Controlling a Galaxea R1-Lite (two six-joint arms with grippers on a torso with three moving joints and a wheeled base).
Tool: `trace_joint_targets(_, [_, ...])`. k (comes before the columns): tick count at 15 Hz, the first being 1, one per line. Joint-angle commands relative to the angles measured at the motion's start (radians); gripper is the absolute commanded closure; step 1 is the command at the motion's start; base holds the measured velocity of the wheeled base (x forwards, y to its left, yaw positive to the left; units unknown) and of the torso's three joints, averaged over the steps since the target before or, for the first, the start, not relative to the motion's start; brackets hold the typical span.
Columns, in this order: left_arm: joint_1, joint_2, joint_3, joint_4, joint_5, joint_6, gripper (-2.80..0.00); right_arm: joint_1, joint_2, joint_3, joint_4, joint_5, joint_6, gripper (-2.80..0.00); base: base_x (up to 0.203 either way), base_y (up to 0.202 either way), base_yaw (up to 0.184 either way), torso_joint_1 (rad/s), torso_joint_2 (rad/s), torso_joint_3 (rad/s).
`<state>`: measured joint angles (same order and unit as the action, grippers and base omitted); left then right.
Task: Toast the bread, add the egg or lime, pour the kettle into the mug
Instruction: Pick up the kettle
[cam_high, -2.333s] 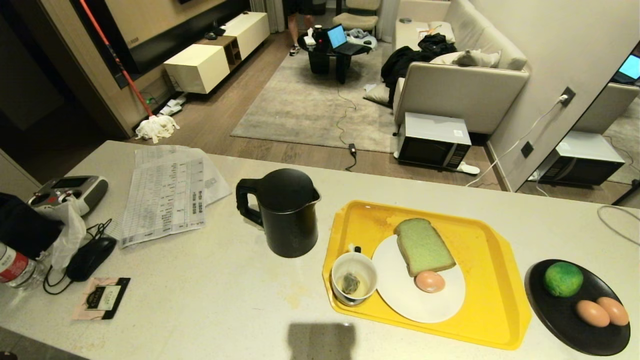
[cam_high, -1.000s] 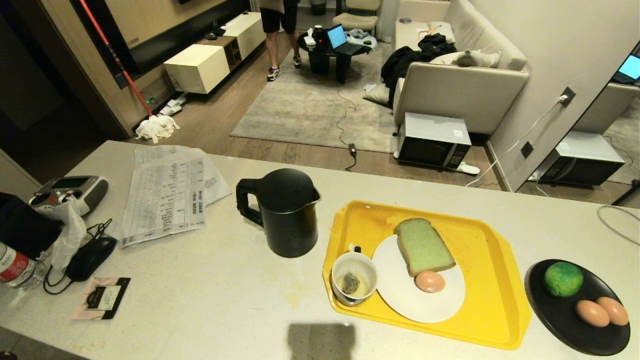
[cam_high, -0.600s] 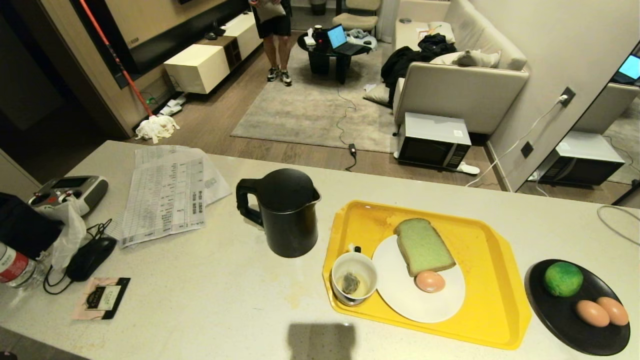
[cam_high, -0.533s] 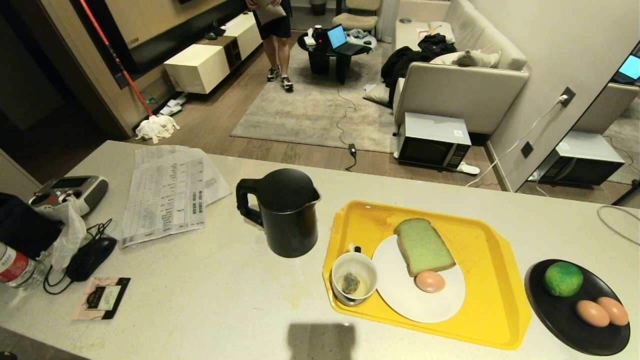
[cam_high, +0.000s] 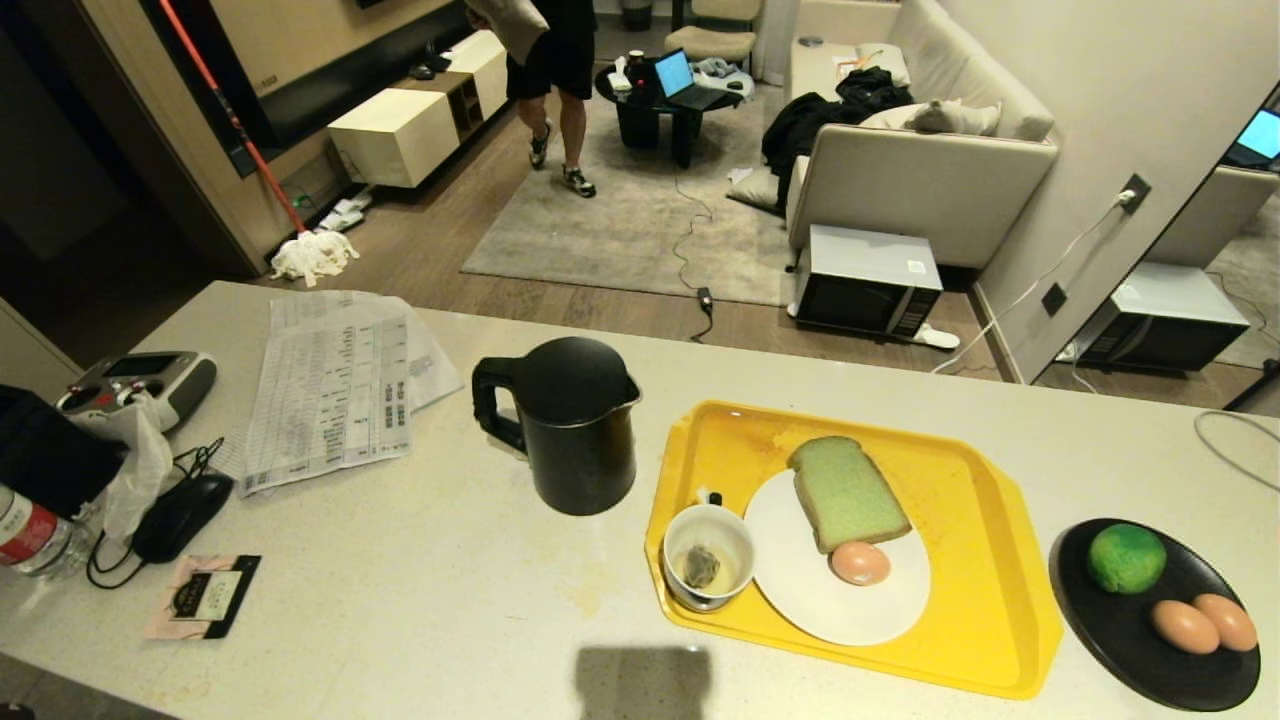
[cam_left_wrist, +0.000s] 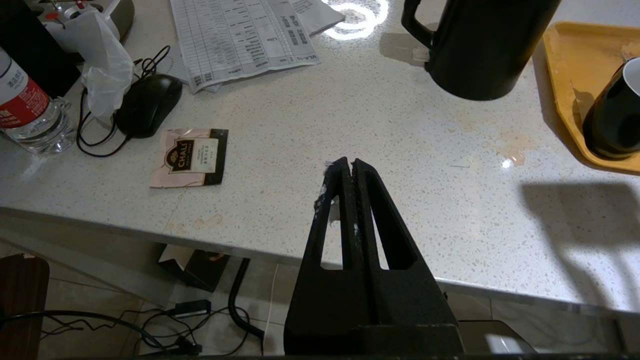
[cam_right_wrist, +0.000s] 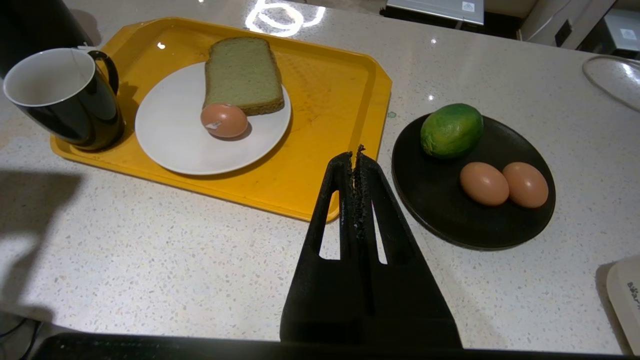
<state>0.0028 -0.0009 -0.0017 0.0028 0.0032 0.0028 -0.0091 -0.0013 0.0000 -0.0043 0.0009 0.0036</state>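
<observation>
The green bread (cam_high: 848, 492) lies on a white plate (cam_high: 830, 612) in the yellow tray (cam_high: 990, 560), with one egg (cam_high: 859, 563) against its near edge. The mug (cam_high: 708, 570), holding a tea bag, stands in the tray's near left corner. Left of the tray stands the black kettle (cam_high: 578, 425), lid on, handle to the left. The lime (cam_high: 1126, 558) and two more eggs (cam_high: 1185, 626) rest on a black plate (cam_high: 1120, 640) at the right. My left gripper (cam_left_wrist: 348, 162) hangs shut and empty over the counter's front edge. My right gripper (cam_right_wrist: 354, 152) is shut and empty before the tray's near right corner.
Papers (cam_high: 335, 390), a handheld controller (cam_high: 140, 385), a mouse (cam_high: 182, 515), a bottle (cam_high: 25, 535) and a tea sachet (cam_high: 205, 595) crowd the counter's left. Beyond the counter a person (cam_high: 555, 70) walks in the living room; a microwave (cam_high: 868, 280) sits on the floor.
The person in the background has walked nearer across the rug. Nothing on the counter has moved, and both grippers have stayed still.
</observation>
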Motion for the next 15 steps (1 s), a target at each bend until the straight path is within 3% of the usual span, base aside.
trace_joint_targets(1, [0.000,-0.001,0.000,0.000,0.000,0.000,0.00,0.000,0.001,0.002,0.000,0.001,-0.001,0.00,0.000,0.000,0.000,0.000,0.00,0.000])
trace_joint_targets(5, [0.000,-0.001,0.000,0.000,0.000,0.000,0.00,0.000,0.001,0.002,0.000,0.001,-0.001,0.00,-0.001,-0.003,-0.017,-0.001,0.00,0.001])
trace_joint_targets(12, [0.000,-0.001,0.000,0.000,0.000,0.000,0.00,0.000,0.001,0.002,0.000,0.001,-0.001,0.00,0.000,0.007,-0.164,0.002,0.00,0.000])
trace_joint_targets(15, [0.000,-0.001,0.000,0.000,0.000,0.000,0.00,0.000,0.001,0.002,0.000,0.001,-0.001,0.00,-0.001,0.005,-0.071,0.001,0.00,0.002])
